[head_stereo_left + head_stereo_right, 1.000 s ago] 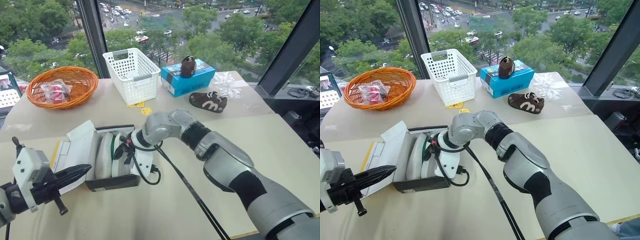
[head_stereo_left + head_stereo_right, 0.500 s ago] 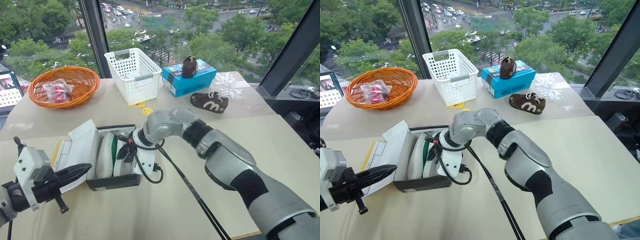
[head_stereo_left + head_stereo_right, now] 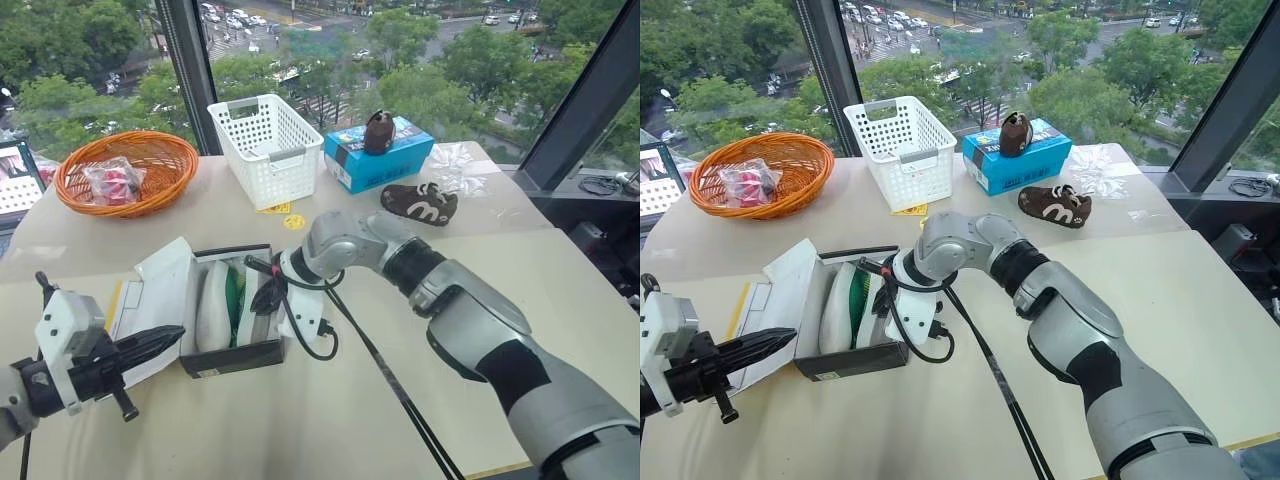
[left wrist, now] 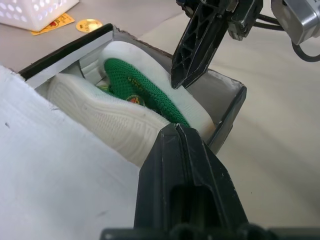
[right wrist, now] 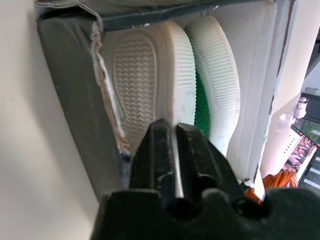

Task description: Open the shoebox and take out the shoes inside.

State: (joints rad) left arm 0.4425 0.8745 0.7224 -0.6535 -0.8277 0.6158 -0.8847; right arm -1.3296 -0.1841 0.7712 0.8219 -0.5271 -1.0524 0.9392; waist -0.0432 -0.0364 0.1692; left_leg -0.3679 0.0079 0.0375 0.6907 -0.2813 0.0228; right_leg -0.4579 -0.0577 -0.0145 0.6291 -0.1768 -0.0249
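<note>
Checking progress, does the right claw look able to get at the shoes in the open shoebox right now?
Probably yes. The shoebox is open, nothing covers the shoes, and the shut right claw sits at the nearer one's edge.

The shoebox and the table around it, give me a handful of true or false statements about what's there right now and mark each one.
1. The shoebox is open, with the shoes standing on edge inside. True.
2. The right gripper is wide open above the table. False: its fingers are closed, at the nearer shoe in the box.
3. The left gripper is shut and holds nothing. True.
4. The blue box sits inside the white basket. False: it stands beside the basket.
5. A brown shoe lies in the orange basket. False: it lies on the table.
</note>
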